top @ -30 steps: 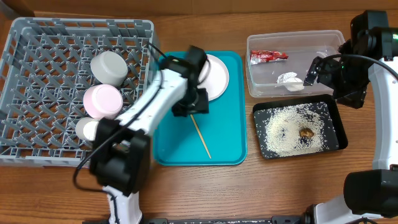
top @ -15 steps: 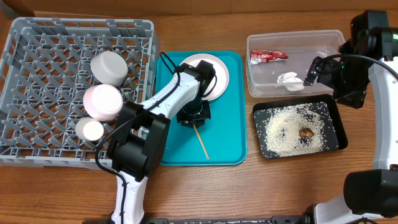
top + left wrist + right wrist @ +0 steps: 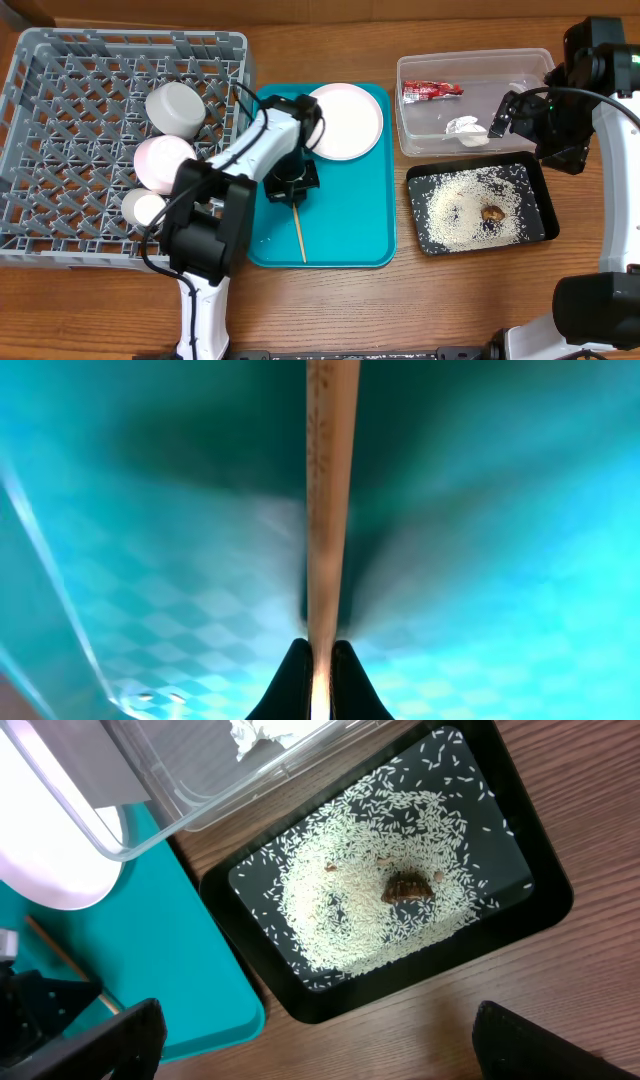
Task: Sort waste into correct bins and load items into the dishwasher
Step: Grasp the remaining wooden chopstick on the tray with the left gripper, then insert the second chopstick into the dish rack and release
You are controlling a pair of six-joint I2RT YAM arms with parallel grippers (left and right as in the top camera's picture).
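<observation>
My left gripper (image 3: 291, 184) is low over the teal serving tray (image 3: 350, 215), shut on the middle of a thin wooden chopstick (image 3: 299, 232). In the left wrist view the chopstick (image 3: 330, 490) runs straight out from the shut gripper (image 3: 320, 682). The round white plate (image 3: 346, 122) lies on the tray's far right. The grey dish rack (image 3: 130, 40) holds a pale bowl (image 3: 175, 108), a pink bowl (image 3: 163, 163) and a small cup (image 3: 145, 208). My right gripper (image 3: 320, 1050) hangs open and empty by the bins.
The clear tub (image 3: 500, 95) holds a red wrapper (image 3: 432, 90) and a white tissue (image 3: 465, 130). The black tray (image 3: 414, 205) in front of it carries scattered rice (image 3: 465, 200) and a brown scrap (image 3: 492, 212), which also show in the right wrist view.
My left gripper has shut on the chopstick and shifted left toward the rack, dragging the chopstick with it. The plate now shows uncovered. The right arm has not moved.
</observation>
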